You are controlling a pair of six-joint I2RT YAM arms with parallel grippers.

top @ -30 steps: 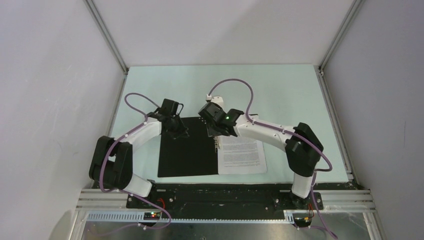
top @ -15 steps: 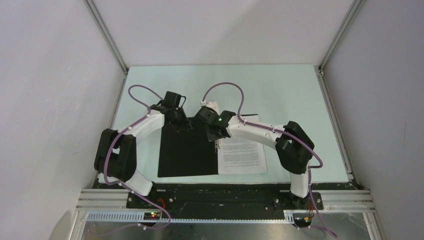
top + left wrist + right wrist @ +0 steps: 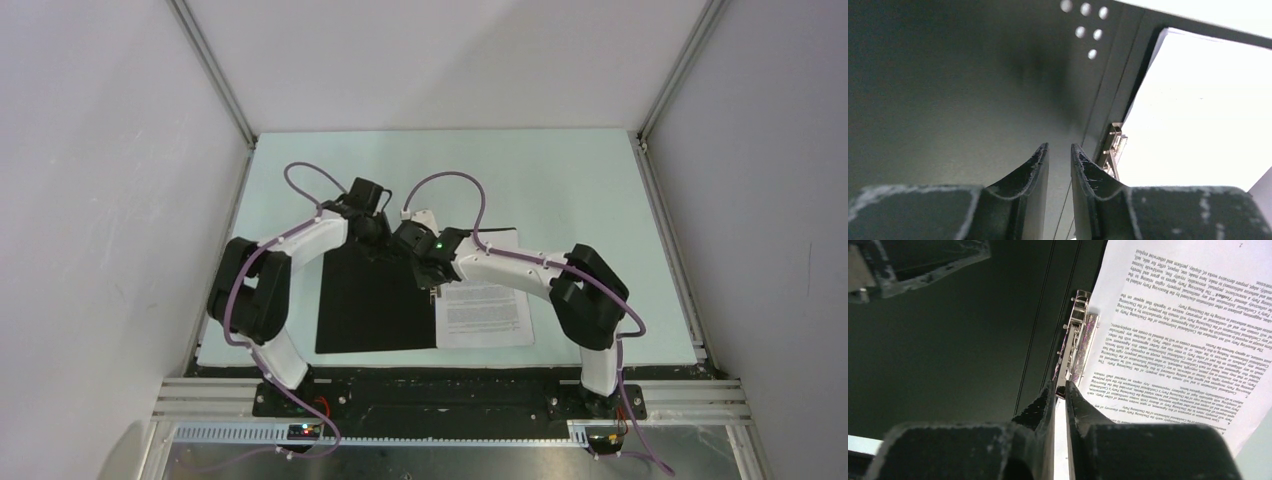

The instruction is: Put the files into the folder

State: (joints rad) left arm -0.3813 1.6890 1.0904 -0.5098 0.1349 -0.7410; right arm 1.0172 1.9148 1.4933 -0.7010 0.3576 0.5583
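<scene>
Now we see the folder [image 3: 375,300] lying open on the worktop [image 3: 560,180], files [image 3: 485,315] on its right half. Our right tool [image 3: 1060,386] pinches the spine clip [image 3: 1079,340]; our left tool [image 3: 1059,147] hovers slightly parted, empty, over the black left half.

Thin black-faced folder [image 3: 375,300]: inner face matt, smooth, plastic-looking, with a faint sheen. Silver metal clip [image 3: 1080,335] by its spine: bright, polished, one bar finely textured. White paper sheets [image 3: 1173,325]: matt, crisp black print. Left gripper [image 3: 1059,150] and right gripper [image 3: 1060,386]: black matt plastic, edges scuffed whitish. Pale green tabletop [image 3: 560,190]: matt, smooth. White arm shells [image 3: 505,265]: semi-gloss plastic.
</scene>
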